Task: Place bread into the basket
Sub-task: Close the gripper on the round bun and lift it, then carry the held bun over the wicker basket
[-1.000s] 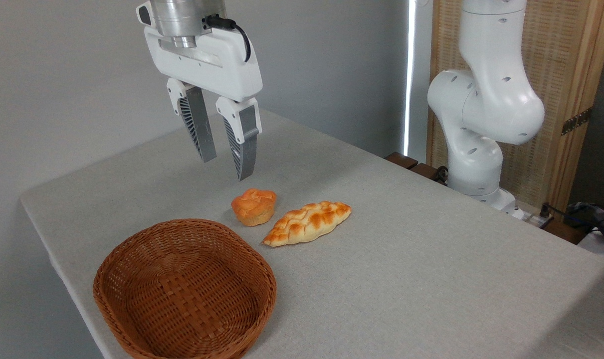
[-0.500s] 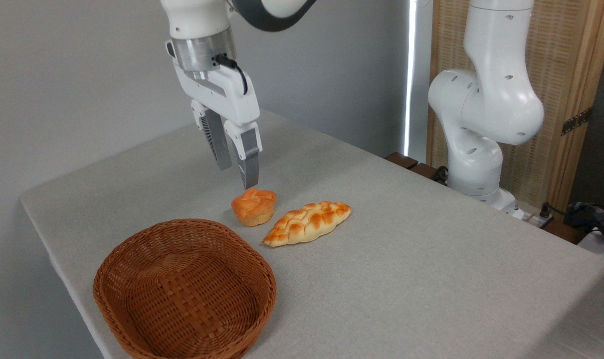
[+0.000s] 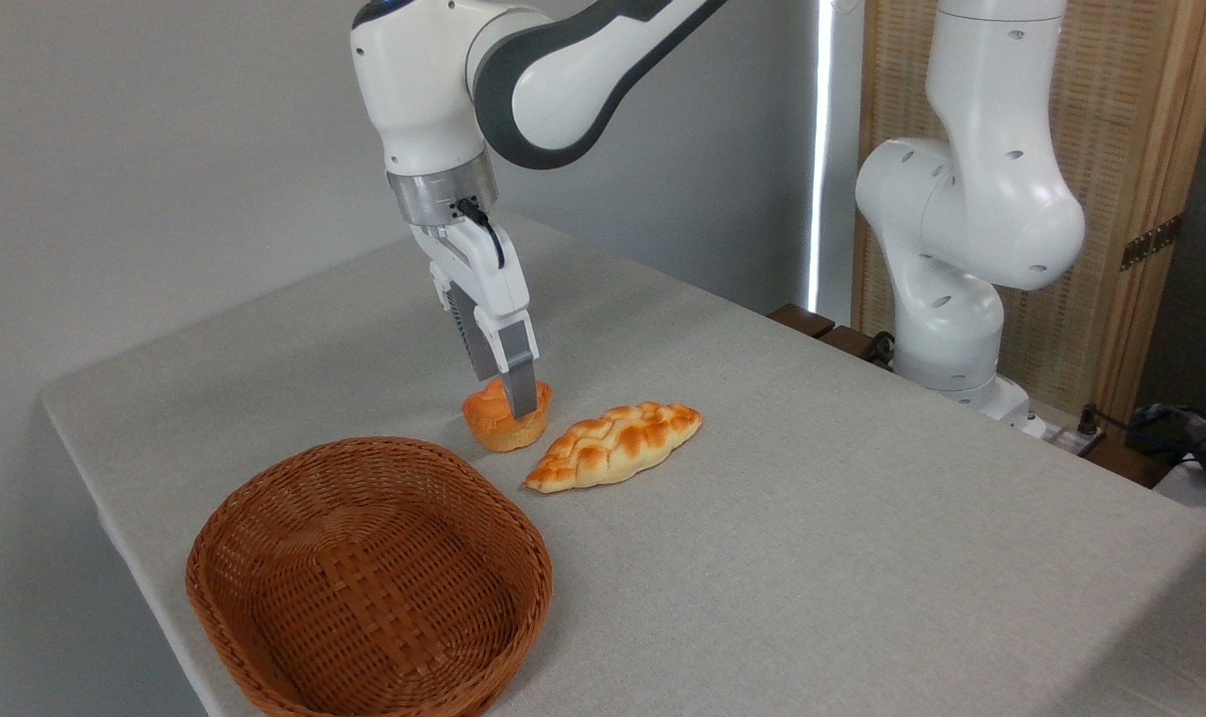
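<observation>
The bread point(image 3: 490, 425), a small round bun with an orange cracked top, sits on the grey table just behind the basket point(image 3: 264, 637). The basket is oval, reddish-brown wicker and has nothing in it. My gripper point(image 3: 510, 398) has come down onto the bread. Its near finger point(image 3: 521, 390) crosses the bun's top right side, and the far finger is mostly in view above the bun's left side. The jaws look open, one on each side of the bun, which still rests on the table unsqueezed.
A longer braided golden loaf point(image 3: 614, 445) lies right of the bread, almost touching it. The arm's white base point(image 3: 951, 249) stands at the table's far right corner. The table point(image 3: 812, 558) drops off at the left and front edges.
The gripper has moved down and to the right, from above the table behind the bun to down around it. The wrist has turned, so the fingers now line up. Bread, loaf and basket have not moved.
</observation>
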